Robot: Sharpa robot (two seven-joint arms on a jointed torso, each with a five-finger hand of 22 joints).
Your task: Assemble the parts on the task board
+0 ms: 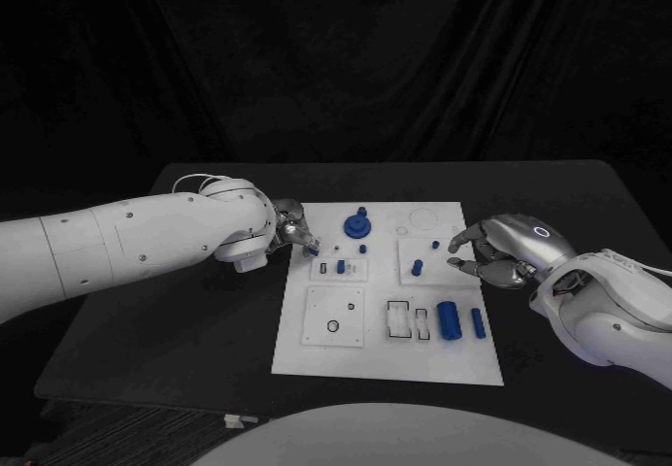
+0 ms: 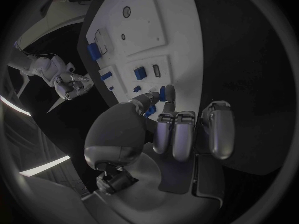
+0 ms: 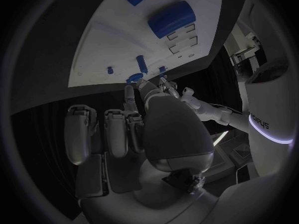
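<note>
Parts (image 1: 449,319) are lying on the white task board (image 1: 351,354) while we are pinching what looks like a small blue peg (image 2: 162,92) in our left hand (image 1: 290,226), our right hand (image 1: 493,254) curling empty, risking a drop.

black table (image 1: 183,330), dark curtain backdrop (image 1: 336,78), patterned floor (image 1: 126,427)

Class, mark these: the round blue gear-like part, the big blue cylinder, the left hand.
round blue gear-like part (image 1: 358,226), head view, its disc.
big blue cylinder (image 1: 450,320), head view, mid-body.
left hand (image 1: 291,227), head view, its middle.
</note>
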